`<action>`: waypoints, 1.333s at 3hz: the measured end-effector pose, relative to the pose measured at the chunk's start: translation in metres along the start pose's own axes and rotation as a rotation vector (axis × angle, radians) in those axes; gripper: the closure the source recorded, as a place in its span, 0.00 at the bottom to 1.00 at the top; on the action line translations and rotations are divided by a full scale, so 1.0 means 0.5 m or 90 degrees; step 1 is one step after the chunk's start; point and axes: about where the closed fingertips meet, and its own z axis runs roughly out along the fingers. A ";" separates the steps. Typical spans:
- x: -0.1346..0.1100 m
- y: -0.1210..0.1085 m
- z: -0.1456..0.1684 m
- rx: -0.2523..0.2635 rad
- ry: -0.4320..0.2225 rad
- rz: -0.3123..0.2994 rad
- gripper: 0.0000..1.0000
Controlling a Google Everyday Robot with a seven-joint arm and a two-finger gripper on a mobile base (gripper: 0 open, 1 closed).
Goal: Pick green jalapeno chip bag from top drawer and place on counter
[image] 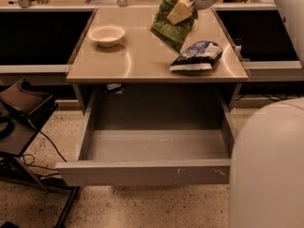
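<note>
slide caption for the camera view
Gripper holds green bag over the counter, above the open drawer.
</note>
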 end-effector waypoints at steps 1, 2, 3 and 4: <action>0.020 -0.033 0.011 -0.019 0.022 0.017 1.00; 0.034 -0.052 0.019 -0.029 0.014 0.033 1.00; 0.026 -0.059 0.034 -0.039 -0.005 0.034 1.00; -0.031 -0.041 0.047 -0.062 -0.060 -0.001 1.00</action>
